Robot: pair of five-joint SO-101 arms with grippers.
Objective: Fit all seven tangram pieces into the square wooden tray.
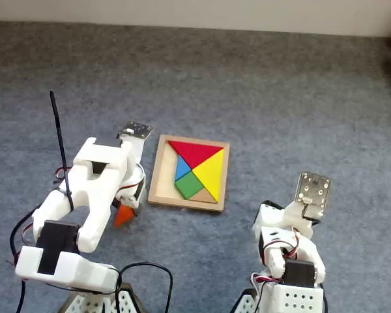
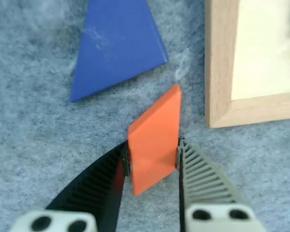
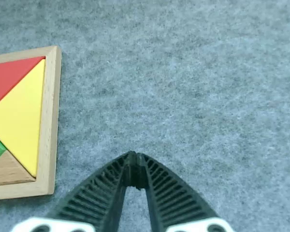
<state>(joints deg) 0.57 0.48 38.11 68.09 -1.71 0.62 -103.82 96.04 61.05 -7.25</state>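
The square wooden tray (image 1: 182, 203) is pale unpainted wood. In it lie a red triangle (image 1: 195, 153), a yellow triangle (image 1: 212, 173), a green square (image 1: 188, 185) and a light blue triangle (image 1: 181, 168). The orange piece (image 2: 154, 140) and the dark blue triangle (image 2: 116, 43) are plain flat colour. The surface (image 1: 280, 98) is mottled blue-grey carpet. The left gripper (image 2: 152, 157) has one black ribbed finger and one grey; the right gripper (image 3: 134, 166) has black ribbed ones. The left arm (image 1: 98, 189) and right arm (image 1: 290, 241) are white with black motors.

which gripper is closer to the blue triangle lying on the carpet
Left. The left gripper, shut on the orange piece, is just short of the blue triangle; the right gripper is over carpet past the tray's right side.
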